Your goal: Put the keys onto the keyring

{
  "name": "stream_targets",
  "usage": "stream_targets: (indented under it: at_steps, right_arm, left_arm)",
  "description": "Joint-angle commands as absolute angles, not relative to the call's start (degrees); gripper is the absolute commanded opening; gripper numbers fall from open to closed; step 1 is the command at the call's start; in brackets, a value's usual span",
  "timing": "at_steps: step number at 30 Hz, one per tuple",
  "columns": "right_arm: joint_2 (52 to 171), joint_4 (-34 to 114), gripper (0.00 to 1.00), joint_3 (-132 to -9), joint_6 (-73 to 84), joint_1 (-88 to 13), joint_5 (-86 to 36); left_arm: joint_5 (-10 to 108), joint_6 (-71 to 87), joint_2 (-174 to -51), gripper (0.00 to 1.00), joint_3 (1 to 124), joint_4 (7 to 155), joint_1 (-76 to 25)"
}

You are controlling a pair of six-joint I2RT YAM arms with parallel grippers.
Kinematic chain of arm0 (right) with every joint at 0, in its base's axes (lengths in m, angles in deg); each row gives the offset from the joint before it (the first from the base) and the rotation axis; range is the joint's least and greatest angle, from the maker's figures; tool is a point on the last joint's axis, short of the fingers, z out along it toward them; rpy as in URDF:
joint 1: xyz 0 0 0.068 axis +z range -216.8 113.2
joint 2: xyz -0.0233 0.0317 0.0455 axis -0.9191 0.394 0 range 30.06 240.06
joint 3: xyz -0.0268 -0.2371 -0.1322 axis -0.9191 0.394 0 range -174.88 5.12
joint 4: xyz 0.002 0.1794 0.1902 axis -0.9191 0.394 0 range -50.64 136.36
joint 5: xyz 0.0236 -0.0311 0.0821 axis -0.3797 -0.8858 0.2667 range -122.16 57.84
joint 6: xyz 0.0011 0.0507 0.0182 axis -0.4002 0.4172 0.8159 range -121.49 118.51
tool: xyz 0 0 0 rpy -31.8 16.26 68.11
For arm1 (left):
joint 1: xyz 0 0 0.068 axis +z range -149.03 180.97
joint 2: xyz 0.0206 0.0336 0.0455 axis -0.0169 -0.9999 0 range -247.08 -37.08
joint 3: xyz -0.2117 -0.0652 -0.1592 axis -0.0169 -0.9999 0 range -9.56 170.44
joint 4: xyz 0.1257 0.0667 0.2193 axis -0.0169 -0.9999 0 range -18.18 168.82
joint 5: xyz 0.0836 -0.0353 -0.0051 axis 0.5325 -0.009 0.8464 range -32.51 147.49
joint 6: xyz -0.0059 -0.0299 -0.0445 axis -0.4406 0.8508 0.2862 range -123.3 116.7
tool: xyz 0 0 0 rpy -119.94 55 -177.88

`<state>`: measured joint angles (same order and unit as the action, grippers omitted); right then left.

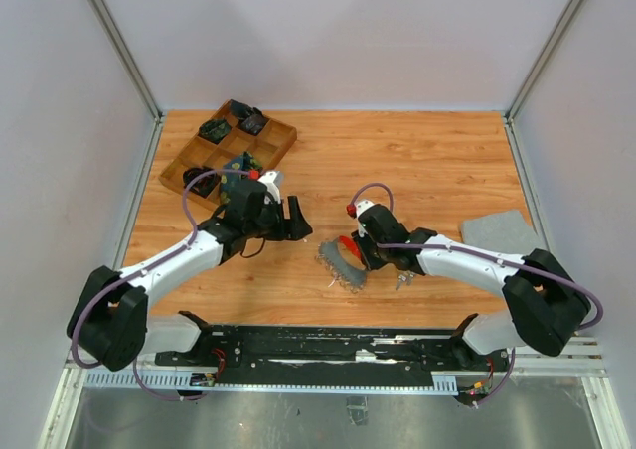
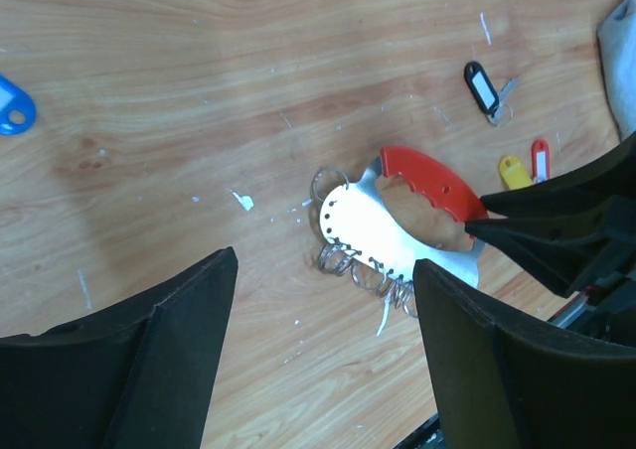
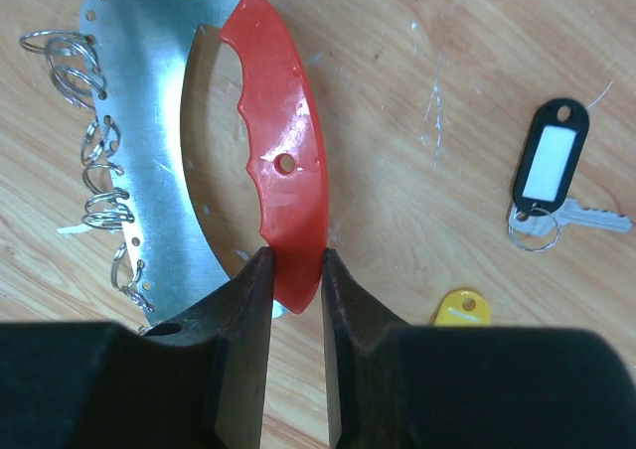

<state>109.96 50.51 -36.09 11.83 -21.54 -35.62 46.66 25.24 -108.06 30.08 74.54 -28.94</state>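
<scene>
The keyring is a silvery curved metal plate with several wire rings along its edge and a red plastic part, lying on the wooden table. My right gripper is shut on the lower end of the red part; it also shows in the top view. My left gripper is open and empty, hovering left of the keyring. A yellow-headed key, a red-headed key and a black-tagged key lie loose on the table beside the keyring.
A wooden compartment tray with dark items stands at the back left. A grey pad lies at the right. A blue tag lies on the table to the left. Walls close in the table sides.
</scene>
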Motion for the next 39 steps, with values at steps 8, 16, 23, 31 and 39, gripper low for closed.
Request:
stream_targets:
  at_steps: [8,16,23,31,39]
  right_arm:
    - [105.90,44.26,0.17,-33.43,11.06,-20.81,-35.50]
    - [107.23,49.88,0.21,-36.11,13.13,-20.82,-38.30]
    - [104.29,59.73,0.40,-36.45,27.59,-20.77,-38.42]
    - [100.30,54.24,0.39,-30.16,37.41,-20.79,-27.76]
    - [106.22,55.44,0.32,-32.70,32.00,-20.90,-25.84]
  left_arm:
    - [44.00,24.79,-115.78,0.76,31.32,82.09,-32.57]
    - [45.59,22.40,-119.66,0.74,35.49,77.83,-33.03]
    - [52.23,22.59,-121.67,0.68,36.15,73.04,-35.52]
    - [53.91,23.81,-121.19,0.64,33.77,72.76,-36.56]
    - [54.73,23.39,-119.26,0.64,33.17,71.60,-36.56]
